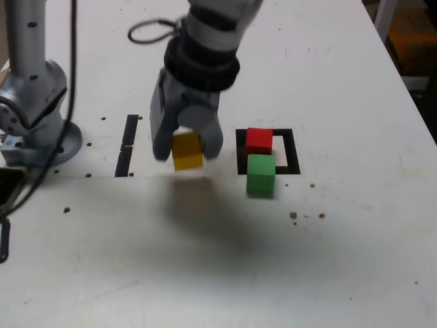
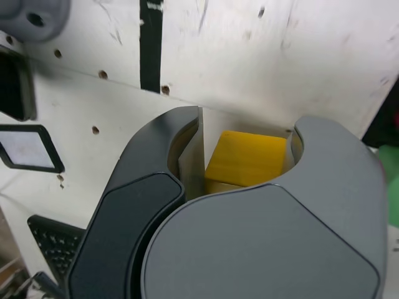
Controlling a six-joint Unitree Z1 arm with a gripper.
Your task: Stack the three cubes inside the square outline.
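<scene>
Gray two-fingered gripper (image 1: pixel 188 145), closed on the solid yellow cube (image 1: pixel 188 153) above the white tabletop (image 1: pixel 328 253). Best carried level and clear of the green cube (image 1: pixel 261 174), then centred over the red cube (image 1: pixel 259 141), inside the black tape square outline's (image 1: pixel 292 152) left edge, exterior view.

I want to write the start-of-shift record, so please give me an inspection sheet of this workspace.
Surface: white tabletop, dark specks
Job's things: red cube partly inside black tape square outline; green cube across its near edge; yellow cube lifted
Clutter: black-framed rectangular item, black perforated or keyed item
Gripper: grey, closed on yellow cube
Cables: black cable at the exterior view's left
Surroundings: pale post beyond tabletop
</scene>
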